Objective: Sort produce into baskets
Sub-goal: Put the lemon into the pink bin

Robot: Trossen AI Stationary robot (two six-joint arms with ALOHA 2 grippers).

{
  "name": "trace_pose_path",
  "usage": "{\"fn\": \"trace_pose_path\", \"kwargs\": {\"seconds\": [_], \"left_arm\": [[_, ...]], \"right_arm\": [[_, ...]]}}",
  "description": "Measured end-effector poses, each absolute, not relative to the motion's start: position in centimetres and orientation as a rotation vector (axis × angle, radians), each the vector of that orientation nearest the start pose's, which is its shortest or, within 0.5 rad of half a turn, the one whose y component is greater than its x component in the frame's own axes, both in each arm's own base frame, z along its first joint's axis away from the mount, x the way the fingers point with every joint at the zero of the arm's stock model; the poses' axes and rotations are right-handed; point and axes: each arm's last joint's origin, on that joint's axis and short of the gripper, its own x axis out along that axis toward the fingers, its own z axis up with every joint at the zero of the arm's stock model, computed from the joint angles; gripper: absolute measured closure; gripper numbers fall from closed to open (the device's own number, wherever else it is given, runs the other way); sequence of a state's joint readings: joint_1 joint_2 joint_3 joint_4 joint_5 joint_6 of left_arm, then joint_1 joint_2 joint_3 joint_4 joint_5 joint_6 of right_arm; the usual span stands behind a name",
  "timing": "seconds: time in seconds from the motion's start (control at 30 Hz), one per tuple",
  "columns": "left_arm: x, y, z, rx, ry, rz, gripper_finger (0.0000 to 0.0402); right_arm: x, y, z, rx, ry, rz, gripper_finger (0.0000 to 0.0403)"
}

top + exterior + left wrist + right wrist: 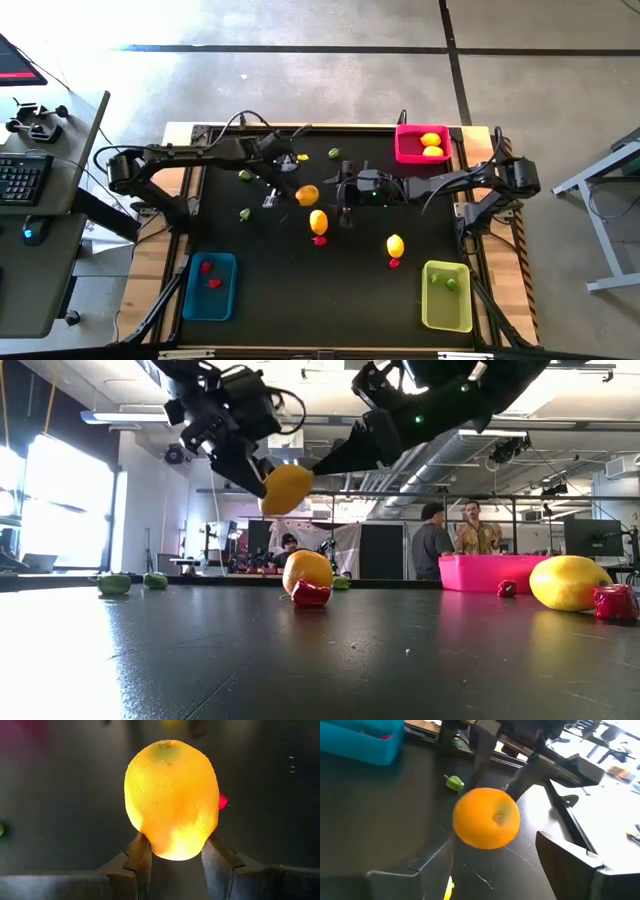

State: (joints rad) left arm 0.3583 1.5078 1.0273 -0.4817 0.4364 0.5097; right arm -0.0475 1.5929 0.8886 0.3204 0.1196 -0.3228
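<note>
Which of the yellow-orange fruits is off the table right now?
The orange-yellow fruit clamped in the left hand, raised above mid-table. The two other loose yellow ones lie on the mat.

A robotics lab or workshop floor, open-plan and industrial.

The black-topped table (300, 280) stands on bare grey concrete marked with dark tape lines (300, 48). Left of the table is a desk (50, 230) carrying a keyboard (22, 178) and a mouse (33, 234); right of the table, part of a metal-legged bench (600, 190) shows. Beyond the table's far edge the room opens into a high hall with exposed ceiling ducts (470, 455), bright windows (70, 500), dark partition screens (385, 550), a monitor (592, 538) and people (455, 540) standing near the workstations.
</note>
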Motion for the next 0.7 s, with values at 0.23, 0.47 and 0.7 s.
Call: {"fn": "trace_pose_path", "kwargs": {"seconds": [0.23, 0.47, 0.7], "left_arm": [[29.7, 7.5, 23.2, 0.143, 0.789, -0.342, 0.0286], [30.2, 7.1, 23.4, 0.143, 0.751, -0.340, 0.0286], [30.8, 7.0, 23.3, 0.130, 0.706, -0.366, 0.0286]], "right_arm": [[34.1, -1.8, 21.9, -0.361, 0.382, 0.026, 0.0132], [34.2, -1.6, 22.2, -0.353, 0.331, 0.087, 0.0132], [34.2, -1.5, 22.3, -0.339, 0.318, 0.125, 0.0132]]}}
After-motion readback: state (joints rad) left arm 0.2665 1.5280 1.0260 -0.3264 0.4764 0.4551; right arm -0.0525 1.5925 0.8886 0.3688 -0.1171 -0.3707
